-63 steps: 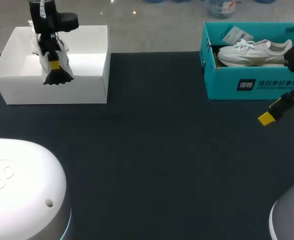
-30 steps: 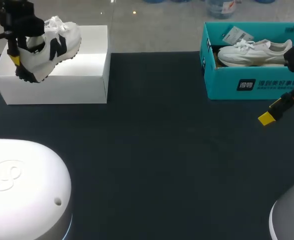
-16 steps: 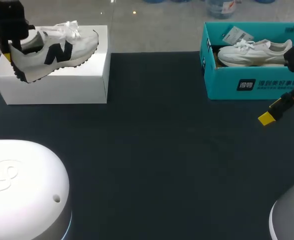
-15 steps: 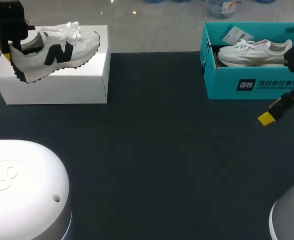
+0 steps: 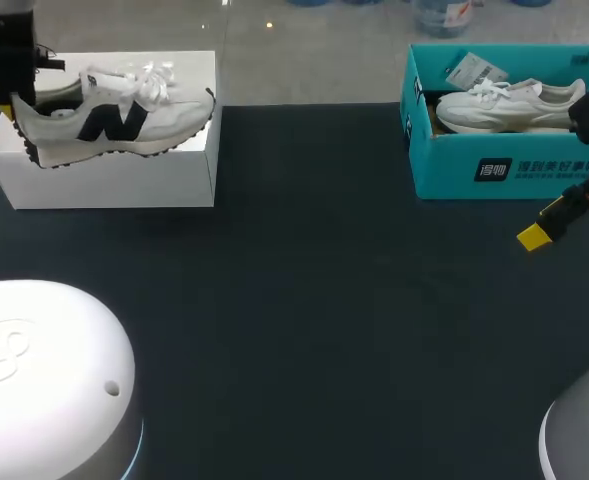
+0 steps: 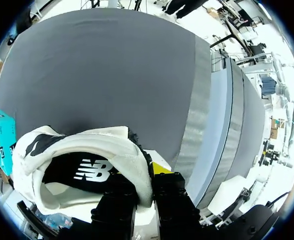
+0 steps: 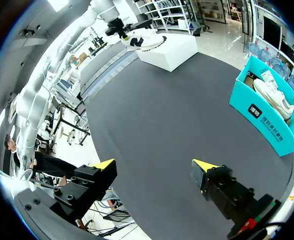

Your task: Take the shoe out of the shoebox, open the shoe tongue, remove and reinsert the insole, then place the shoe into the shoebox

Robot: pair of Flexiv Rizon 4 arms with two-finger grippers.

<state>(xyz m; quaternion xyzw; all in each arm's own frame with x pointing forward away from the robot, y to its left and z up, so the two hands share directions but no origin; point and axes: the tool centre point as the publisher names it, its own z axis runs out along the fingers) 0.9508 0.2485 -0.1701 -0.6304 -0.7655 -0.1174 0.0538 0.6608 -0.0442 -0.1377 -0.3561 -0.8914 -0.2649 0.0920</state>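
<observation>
A white sneaker with a black logo (image 5: 114, 115) hangs level over the open white shoebox (image 5: 114, 182) at the far left, toe pointing right. My left gripper (image 5: 9, 100) is shut on its heel collar. In the left wrist view the heel rim (image 6: 137, 170) is pinched between the fingers, and one yellow tip (image 6: 159, 168) shows beside it. My right gripper (image 5: 536, 234) stands open over the table in front of the teal box. Its two yellow tips are wide apart in the right wrist view (image 7: 154, 167), with nothing between them.
A teal shoebox (image 5: 514, 172) at the far right holds another white sneaker (image 5: 509, 105) with a tag. It also shows in the right wrist view (image 7: 266, 120). The dark tabletop (image 5: 314, 300) stretches between the two boxes.
The left gripper has kept the sneaker held up over the white box, shifted left, and turned it sideways, from toe pointing away to toe pointing right. The right arm has not moved.
</observation>
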